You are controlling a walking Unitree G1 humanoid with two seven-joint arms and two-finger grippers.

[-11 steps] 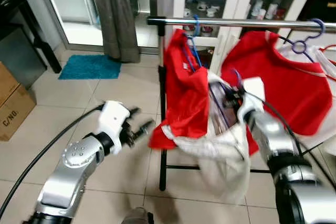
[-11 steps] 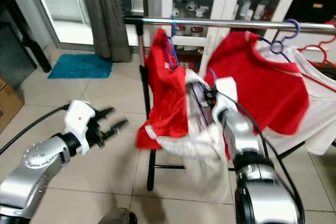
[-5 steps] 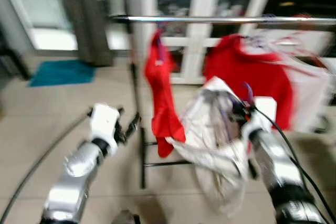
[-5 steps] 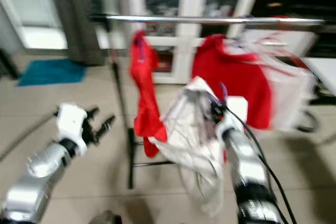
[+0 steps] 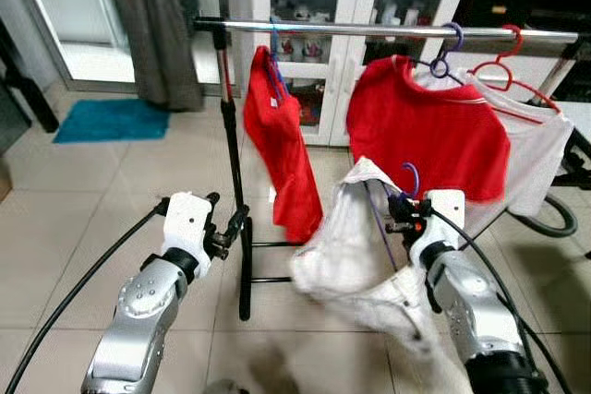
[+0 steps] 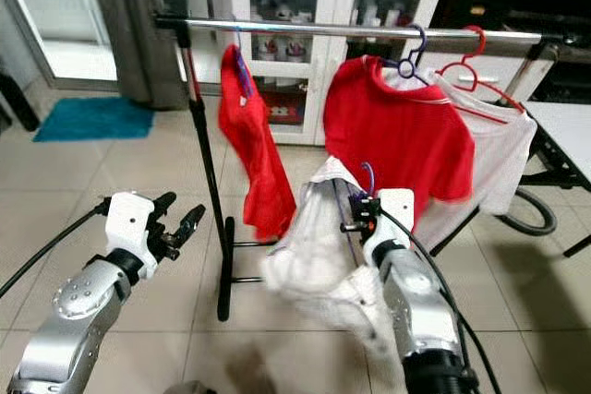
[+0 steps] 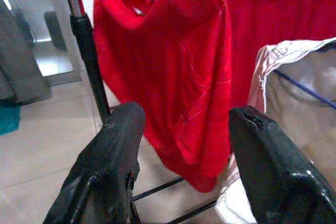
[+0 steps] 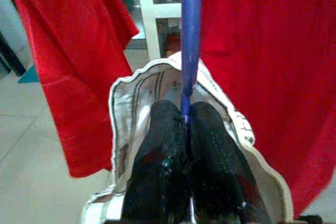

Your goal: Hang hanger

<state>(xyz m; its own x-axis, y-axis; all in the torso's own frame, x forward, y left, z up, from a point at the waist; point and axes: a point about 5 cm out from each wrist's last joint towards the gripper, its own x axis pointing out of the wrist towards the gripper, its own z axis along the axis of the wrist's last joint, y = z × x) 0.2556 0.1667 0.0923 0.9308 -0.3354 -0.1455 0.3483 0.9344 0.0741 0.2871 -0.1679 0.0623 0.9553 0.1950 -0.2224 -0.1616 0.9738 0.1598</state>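
Since our right claw point(image 5: 399, 219) is pinching the thin blue hanger point(image 8: 190, 40) at its neck, that stiff, light wire should steer fine, but the floppy white garment point(image 5: 346, 246) draped on it, center-right of frame, will swing. The rail point(image 5: 369, 30) sits across the top. Our left claw point(image 5: 226, 228) hangs spread, holding nothing.

Daylight pours in at my upper left, glaring off the rail point(image 5: 369, 30). Head views are sharp; the lower edge blurs, and my wrist views look soft.
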